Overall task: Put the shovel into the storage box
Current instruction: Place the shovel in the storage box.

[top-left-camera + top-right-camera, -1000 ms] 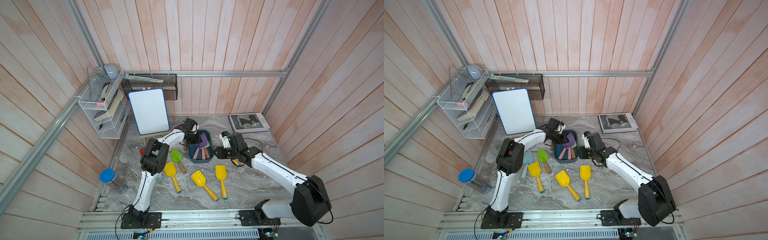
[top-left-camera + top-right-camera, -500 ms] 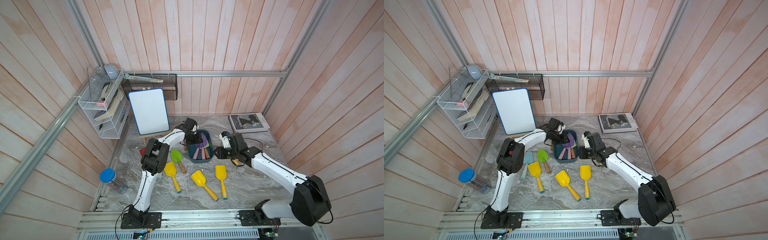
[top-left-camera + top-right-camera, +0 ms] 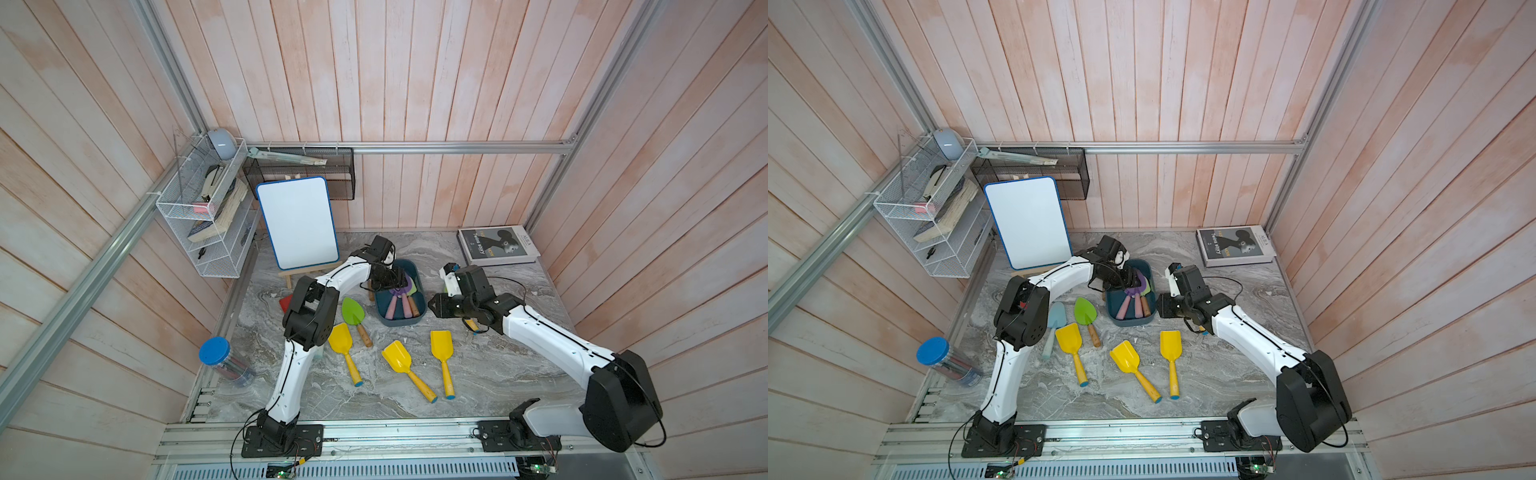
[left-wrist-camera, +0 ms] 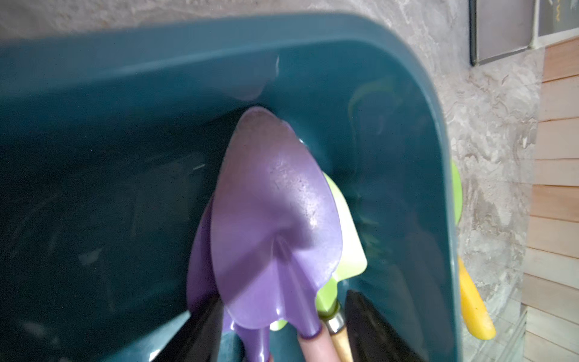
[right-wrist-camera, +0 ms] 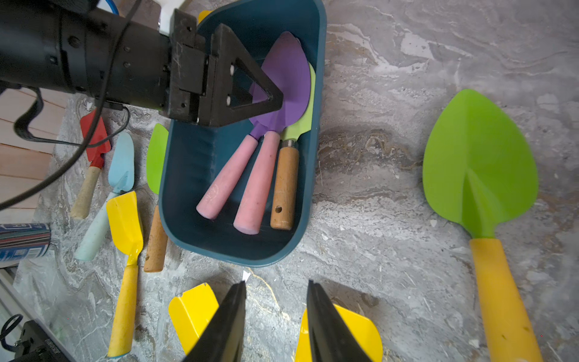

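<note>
The teal-blue storage box [image 3: 415,319] [image 3: 1130,322] stands mid-table. Inside lie two purple shovels with pink handles [image 5: 288,72] [image 4: 269,219] and a green one with a wooden handle [image 5: 283,181]. My left gripper [image 3: 392,282] [image 4: 282,297] hangs over the box's far end, open, its fingers either side of the shovel necks. My right gripper [image 3: 436,307] [image 5: 275,283] is open just outside the box's near end, with bare table between its fingers. Loose on the table are three yellow shovels [image 3: 399,357], a green one [image 3: 353,311] and a green one with a yellow handle [image 5: 479,163].
A light blue shovel [image 3: 1054,316] and a small red one [image 5: 94,131] lie under the left arm. A whiteboard on an easel [image 3: 297,222], a white wire rack [image 3: 203,208] and a black mesh basket [image 3: 307,174] stand at the back left. A book [image 3: 496,245] lies back right, a blue-lidded jar [image 3: 220,357] front left.
The left gripper's jaws have spread apart over the box, letting go of the purple shovel, which now lies in the box. The right arm has not moved.
</note>
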Robot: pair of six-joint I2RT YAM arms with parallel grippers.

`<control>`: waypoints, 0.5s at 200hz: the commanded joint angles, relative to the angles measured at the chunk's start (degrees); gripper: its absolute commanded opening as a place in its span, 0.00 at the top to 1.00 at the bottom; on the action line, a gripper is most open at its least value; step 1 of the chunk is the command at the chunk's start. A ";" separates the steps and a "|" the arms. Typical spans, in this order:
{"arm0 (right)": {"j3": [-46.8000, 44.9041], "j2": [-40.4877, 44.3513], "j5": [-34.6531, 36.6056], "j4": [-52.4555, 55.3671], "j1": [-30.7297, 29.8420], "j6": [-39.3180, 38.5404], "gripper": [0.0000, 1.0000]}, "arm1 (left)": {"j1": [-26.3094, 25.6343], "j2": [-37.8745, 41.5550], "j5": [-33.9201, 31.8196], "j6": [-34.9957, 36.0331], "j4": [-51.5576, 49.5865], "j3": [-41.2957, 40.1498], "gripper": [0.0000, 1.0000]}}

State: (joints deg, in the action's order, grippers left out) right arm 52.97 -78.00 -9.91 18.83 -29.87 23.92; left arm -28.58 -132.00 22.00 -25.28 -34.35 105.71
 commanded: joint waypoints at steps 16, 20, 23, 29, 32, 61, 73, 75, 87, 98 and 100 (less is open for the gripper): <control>0.73 -0.40 1.87 2.24 -0.23 0.27 0.61 | -0.42 -0.12 -0.30 0.64 -1.50 2.57 0.29; 0.79 -0.32 1.98 2.33 -0.20 0.25 0.61 | -0.51 0.17 -0.29 0.64 -1.51 2.65 0.29; 0.76 -0.25 2.11 2.40 -0.19 0.25 0.61 | -0.57 0.29 -0.29 0.66 -1.49 2.66 0.29; 0.80 -0.16 2.50 2.70 -0.14 0.25 0.61 | -0.60 0.79 -0.18 0.74 -1.51 2.74 0.29; 0.82 -0.14 2.65 2.85 -0.11 0.25 0.61 | -0.66 1.04 -0.13 0.70 -1.51 2.75 0.29; 0.48 0.71 3.67 4.93 2.34 -0.13 0.61 | -1.28 4.59 -0.01 1.00 -1.59 3.25 0.27; -0.28 1.36 3.33 5.50 4.55 -0.58 0.61 | -1.49 6.58 -0.01 1.21 -1.69 3.54 0.26; -0.51 1.47 3.23 5.55 5.04 -0.68 0.61 | -1.57 6.98 0.04 1.20 -1.69 3.54 0.25; -1.51 2.20 2.84 5.60 7.80 -1.31 0.61 | -1.78 8.99 0.06 1.45 -1.45 3.45 0.23; -2.74 2.79 2.29 5.43 10.50 -2.03 0.61 | -2.03 11.11 0.11 1.61 -0.95 3.04 0.19; -2.99 2.88 2.03 5.41 10.94 -2.21 0.61 | -2.06 11.49 0.10 1.63 -0.91 2.95 0.18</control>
State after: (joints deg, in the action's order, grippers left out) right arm 52.38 -77.10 -7.99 22.15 -23.42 23.57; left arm -29.93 -127.79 22.00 -24.97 -36.29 107.07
